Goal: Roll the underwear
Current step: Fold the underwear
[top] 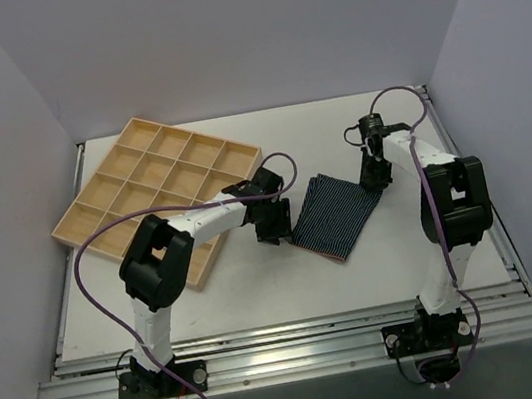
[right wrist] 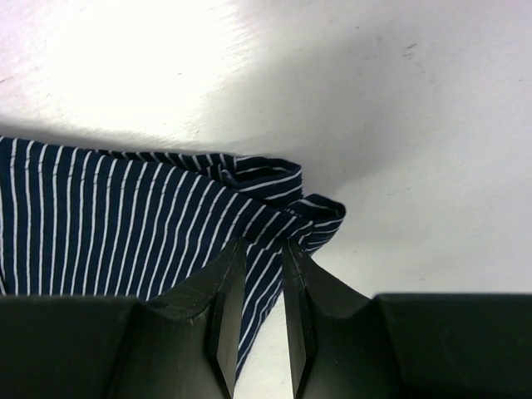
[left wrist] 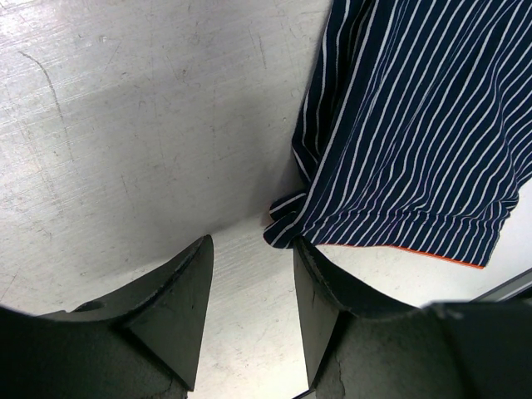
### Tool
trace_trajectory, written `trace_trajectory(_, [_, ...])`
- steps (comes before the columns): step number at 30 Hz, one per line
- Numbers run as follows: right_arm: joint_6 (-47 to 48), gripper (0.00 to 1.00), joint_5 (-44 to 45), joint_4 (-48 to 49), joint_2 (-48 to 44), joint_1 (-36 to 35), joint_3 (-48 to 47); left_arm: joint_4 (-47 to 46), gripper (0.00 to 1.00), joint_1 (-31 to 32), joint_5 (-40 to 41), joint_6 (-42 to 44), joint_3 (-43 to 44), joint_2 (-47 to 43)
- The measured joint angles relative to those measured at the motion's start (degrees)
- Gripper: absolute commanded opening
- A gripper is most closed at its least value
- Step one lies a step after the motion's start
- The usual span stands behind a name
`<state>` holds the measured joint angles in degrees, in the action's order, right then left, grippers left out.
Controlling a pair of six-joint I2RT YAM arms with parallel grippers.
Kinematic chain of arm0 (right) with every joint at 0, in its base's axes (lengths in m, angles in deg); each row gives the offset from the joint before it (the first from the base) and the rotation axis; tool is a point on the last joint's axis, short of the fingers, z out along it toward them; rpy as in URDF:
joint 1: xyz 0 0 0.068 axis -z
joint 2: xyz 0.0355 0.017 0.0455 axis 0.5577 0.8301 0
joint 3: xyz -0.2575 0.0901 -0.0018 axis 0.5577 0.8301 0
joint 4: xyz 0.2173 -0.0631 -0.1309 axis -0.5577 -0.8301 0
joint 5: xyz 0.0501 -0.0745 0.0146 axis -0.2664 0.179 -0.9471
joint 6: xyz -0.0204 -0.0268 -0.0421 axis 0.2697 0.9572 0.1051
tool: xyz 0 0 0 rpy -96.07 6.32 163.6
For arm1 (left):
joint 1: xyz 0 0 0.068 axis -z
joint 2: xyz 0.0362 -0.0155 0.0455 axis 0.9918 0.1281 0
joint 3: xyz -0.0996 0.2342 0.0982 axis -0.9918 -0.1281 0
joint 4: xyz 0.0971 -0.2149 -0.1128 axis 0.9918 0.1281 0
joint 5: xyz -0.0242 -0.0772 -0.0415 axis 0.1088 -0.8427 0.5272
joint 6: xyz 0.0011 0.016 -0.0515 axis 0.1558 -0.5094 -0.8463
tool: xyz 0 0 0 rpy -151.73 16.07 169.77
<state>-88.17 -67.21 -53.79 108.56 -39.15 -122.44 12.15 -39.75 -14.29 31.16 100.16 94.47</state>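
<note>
The underwear point(top: 334, 214) lies flat on the desk point(top: 261, 296), just right of the tray point(top: 69, 231). My right tool point(right wrist: 264, 249) is part open over the corner farthest from the tray. My left tool point(left wrist: 249, 249) stands wide, the tray-side corner just beyond its tips.

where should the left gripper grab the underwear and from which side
Take the curled corner of the underwear at the end of its orange waistband edge, directly ahead of the left gripper's open jaws. Come in low from the tray side: the cloth lies flat on the table, and only that corner seems lifted enough to pinch. The right gripper is part open over the opposite corner.
</note>
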Motion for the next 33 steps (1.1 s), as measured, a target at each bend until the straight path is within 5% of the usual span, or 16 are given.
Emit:
trace_trajectory(19, [4.57, 0.22, 0.22, 1.20, 0.50, 4.42, 1.66, 0.13, 0.52, -0.09, -0.04, -0.04, 0.00, 0.07])
trace_trajectory(33, [-0.26, 0.20, -4.98, 3.15, -8.31, -2.60, 7.69, 0.50, 0.52, 0.24, 0.00, 0.00, 0.13, 0.07])
